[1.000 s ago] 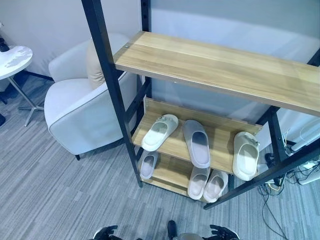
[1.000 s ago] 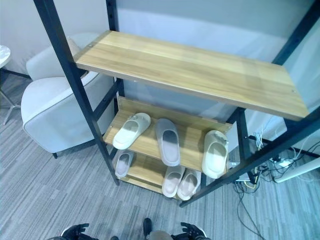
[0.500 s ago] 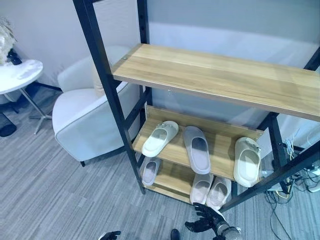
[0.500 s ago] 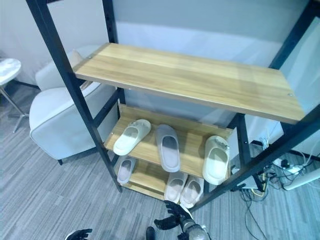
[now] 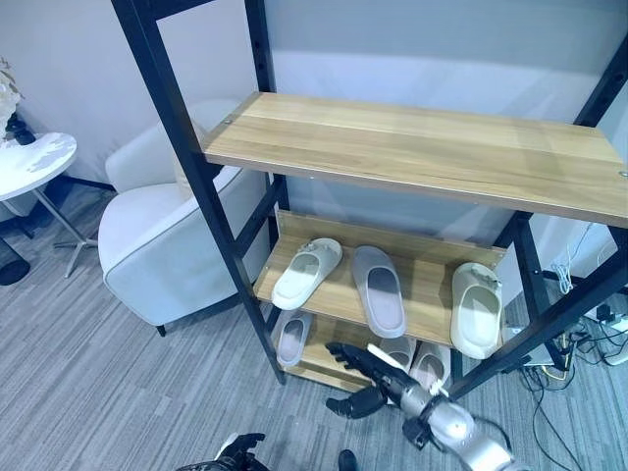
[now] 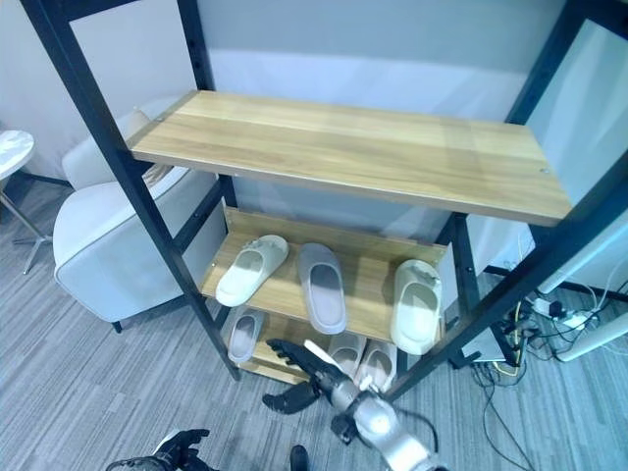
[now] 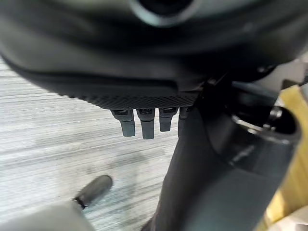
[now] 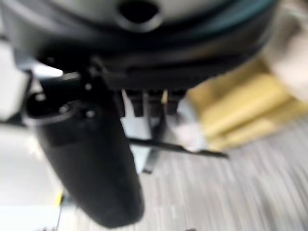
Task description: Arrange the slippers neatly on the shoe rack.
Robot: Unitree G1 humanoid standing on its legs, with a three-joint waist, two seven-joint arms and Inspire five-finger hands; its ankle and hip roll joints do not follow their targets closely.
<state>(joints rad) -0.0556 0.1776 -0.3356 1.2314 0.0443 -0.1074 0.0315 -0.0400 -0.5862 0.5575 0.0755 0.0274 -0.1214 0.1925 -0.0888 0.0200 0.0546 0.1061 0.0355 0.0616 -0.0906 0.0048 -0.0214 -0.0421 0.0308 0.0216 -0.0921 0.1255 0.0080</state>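
Over on the far left there's a small round white side table [image 5: 27, 162], then a white armchair [image 5: 162, 250] sitting on the grey carpet [image 5: 88, 363], tucked just beside the shoe rack [image 5: 211, 201]. The rack is a black metal frame with wooden shelves, and the top shelf [image 5: 422, 152] has nothing on it.

Down low near the bottom edge, the left hand [image 5: 240, 451] hangs well above the floor. From its own wrist view the fingers [image 7: 144, 126] look straight and relaxed, holding nothing.

The middle shelf [image 5: 432, 280] has three slippers. The cream slipper [image 5: 306, 272] on the left lies at an angle, toe pointing back and to the right. The grey slipper [image 5: 379, 289] is next to it, also a bit skewed. The pale slipper [image 5: 476, 309] sits well apart from those two at the right end, with its heel hanging over the front edge.

The bottom shelf [image 5: 319, 343] has a small grey slipper [image 5: 291, 336] on the left and a pair of beige slippers [image 5: 414, 361] side by side further right.

The right hand [image 5: 368, 378] is reaching in front of the bottom shelf, just beside that beige pair, fingers spread out straight and thumb out, gripping nothing. I can't tell whether it's touching the slippers.

Far right, some cables [image 5: 579, 343] lie on the floor.
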